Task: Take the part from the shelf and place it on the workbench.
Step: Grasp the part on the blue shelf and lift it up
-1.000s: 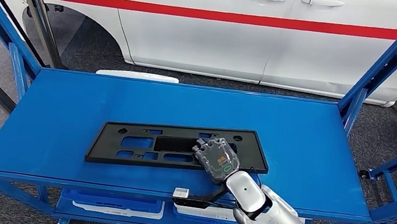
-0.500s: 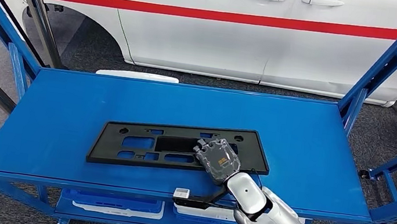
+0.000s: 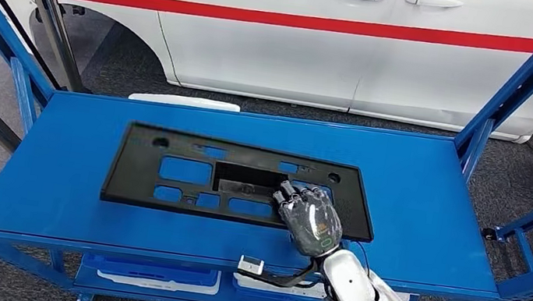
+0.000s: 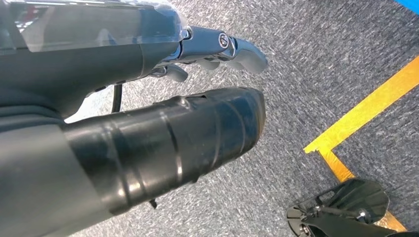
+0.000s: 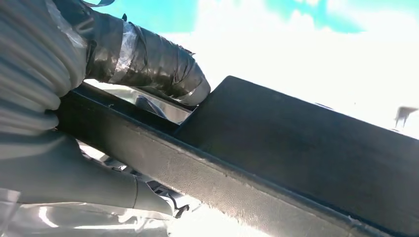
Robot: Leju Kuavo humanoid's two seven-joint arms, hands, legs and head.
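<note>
The part (image 3: 133, 167) is a flat black plastic panel with several cutouts. It hangs tilted just above the blue shelf deck (image 3: 415, 187) in the head view. My right hand (image 3: 310, 218) grips its near long edge, towards the panel's right end. In the right wrist view the fingers lie over the panel (image 5: 306, 148) and the thumb clamps it from below. My left hand (image 4: 148, 98) hangs over grey carpet, its fingers stretched out and holding nothing.
A white car (image 3: 303, 37) with a red stripe stands close behind the shelf. Blue uprights (image 3: 528, 85) frame both ends, and a dark post (image 3: 52, 26) stands at the back left. White bins (image 3: 152, 272) sit on the lower level. A yellow floor line (image 4: 365, 113) runs near my left hand.
My right hand has lifted the panel off the shelf deck, and it now looks larger and nearer the camera. The hand has closed over the panel's near edge.
</note>
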